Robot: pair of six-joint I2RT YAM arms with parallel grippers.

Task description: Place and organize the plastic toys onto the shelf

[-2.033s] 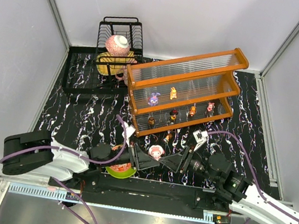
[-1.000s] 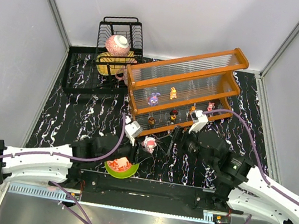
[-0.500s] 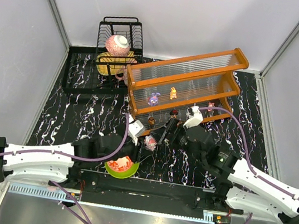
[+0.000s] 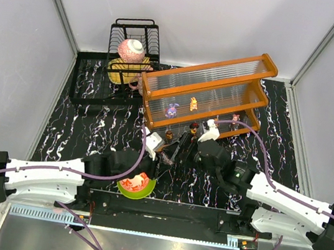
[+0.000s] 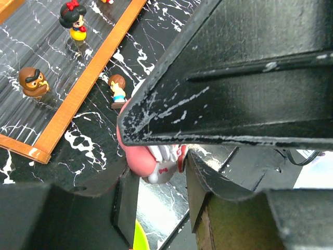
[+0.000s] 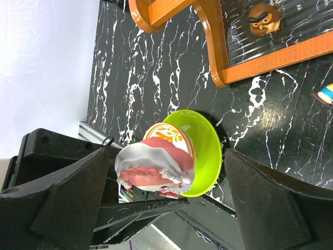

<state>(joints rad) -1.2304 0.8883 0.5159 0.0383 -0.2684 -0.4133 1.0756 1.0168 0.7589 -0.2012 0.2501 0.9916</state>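
Note:
My left gripper [image 4: 168,153] is shut on a pink-and-white round toy [image 5: 141,155], held above the table just in front of the orange-framed shelf [image 4: 206,93]. My right gripper [image 4: 180,143] is open wide beside it. In the right wrist view the toy [image 6: 156,165] sits between the open right fingers [image 6: 67,203], still pinched by the left jaws. On the shelf stand purple [image 4: 172,110], yellow [image 4: 193,104], pink [image 4: 236,118], black-haired [image 5: 74,21] and brown [image 5: 32,82] figurines. A small figurine [image 5: 118,88] stands on the table by the shelf's front rail.
A green-rimmed patterned bowl [image 4: 136,186] sits on the table near the arm bases and also shows in the right wrist view [image 6: 208,151]. A black wire dish rack [image 4: 132,44] holding bowls stands at the back left. White walls enclose the black marbled table.
My left gripper has carried the pink-and-white toy towards the shelf front. My right arm has swung left to meet it, its open jaws now around the toy.

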